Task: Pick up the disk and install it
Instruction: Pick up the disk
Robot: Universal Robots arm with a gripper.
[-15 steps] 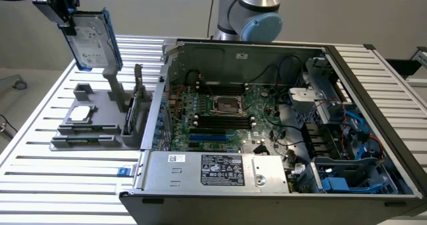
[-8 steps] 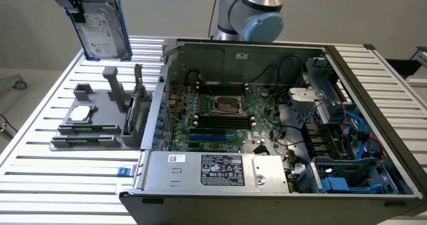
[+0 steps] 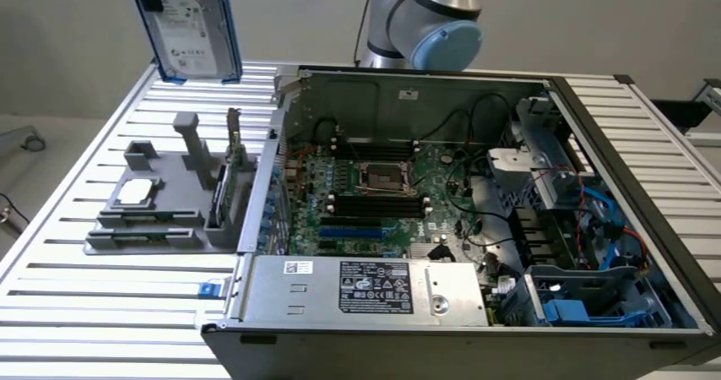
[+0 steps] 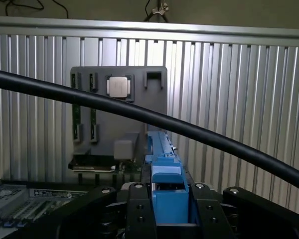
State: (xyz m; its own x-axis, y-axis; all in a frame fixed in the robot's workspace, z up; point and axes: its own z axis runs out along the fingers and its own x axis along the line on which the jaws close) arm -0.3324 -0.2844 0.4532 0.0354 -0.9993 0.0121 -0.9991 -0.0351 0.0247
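The disk (image 3: 189, 25), a silver-grey drive with a white label in a bright blue carrier, hangs upright high above the table's far corner on the exterior view's left. In the wrist view its blue carrier edge (image 4: 167, 169) runs away from the camera. My gripper (image 4: 169, 206) is shut on it, with a black finger (image 4: 137, 209) pressed against each side. The disk is clear of the grey fixture and the computer case below.
An open computer case (image 3: 631, 186) fills the exterior view's right, with a blue drive bay (image 3: 586, 300) in its near corner. A grey fixture (image 3: 158, 215) on the ribbed table (image 3: 67, 312) holds a small square chip (image 3: 135, 192). A black cable (image 4: 139, 117) crosses the wrist view.
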